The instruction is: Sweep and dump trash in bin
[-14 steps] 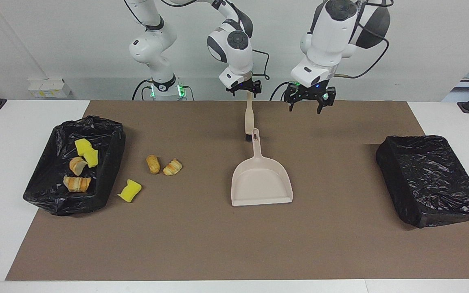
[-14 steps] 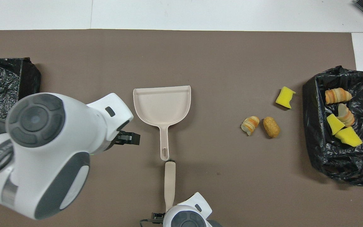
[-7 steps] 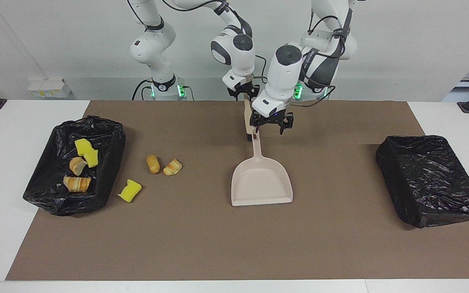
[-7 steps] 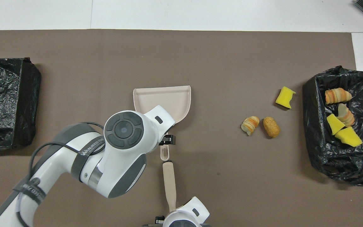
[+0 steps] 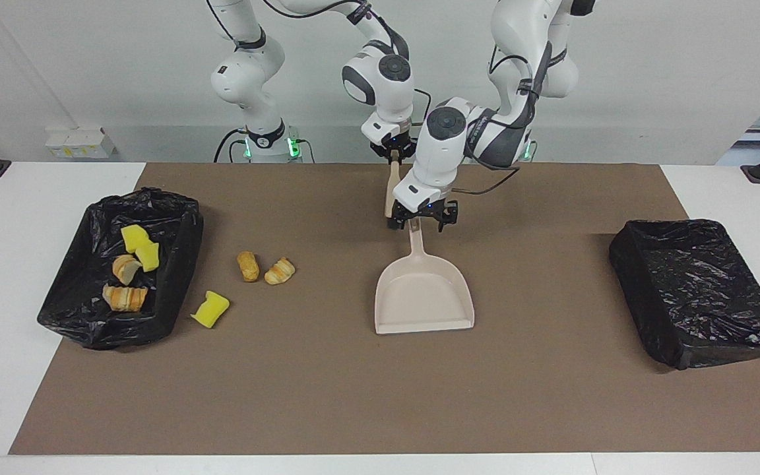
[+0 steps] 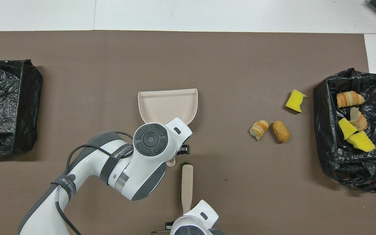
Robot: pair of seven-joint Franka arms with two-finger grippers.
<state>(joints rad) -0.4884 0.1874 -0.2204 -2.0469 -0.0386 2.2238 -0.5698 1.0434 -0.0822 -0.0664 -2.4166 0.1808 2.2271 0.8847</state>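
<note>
Three trash pieces lie on the brown mat: a yellow sponge chunk [image 5: 210, 310] [image 6: 295, 101], a brown bread bit [image 5: 247, 266] [image 6: 281, 131] and a croissant bit [image 5: 280, 270] [image 6: 259, 129]. Several more lie in the black-lined bin [image 5: 179, 257] [image 6: 321, 98] at the right arm's end. The beige dustpan [image 5: 423, 293] [image 6: 168, 104] lies flat mid-mat. My left gripper [image 5: 419, 224] is open, low over the end of the dustpan's handle, with a finger on each side. My right gripper [image 5: 393, 157] is shut on the beige brush [image 5: 389, 191] [image 6: 186, 186], which hangs beside the handle.
A second black-lined bin [image 5: 696, 290] [image 6: 5, 104] stands at the left arm's end of the table. The brown mat [image 5: 353, 396] covers most of the white table.
My left gripper has swung from over the mat toward the left arm's end to the dustpan handle and come down over it. The brush has shifted slightly toward the right arm's end.
</note>
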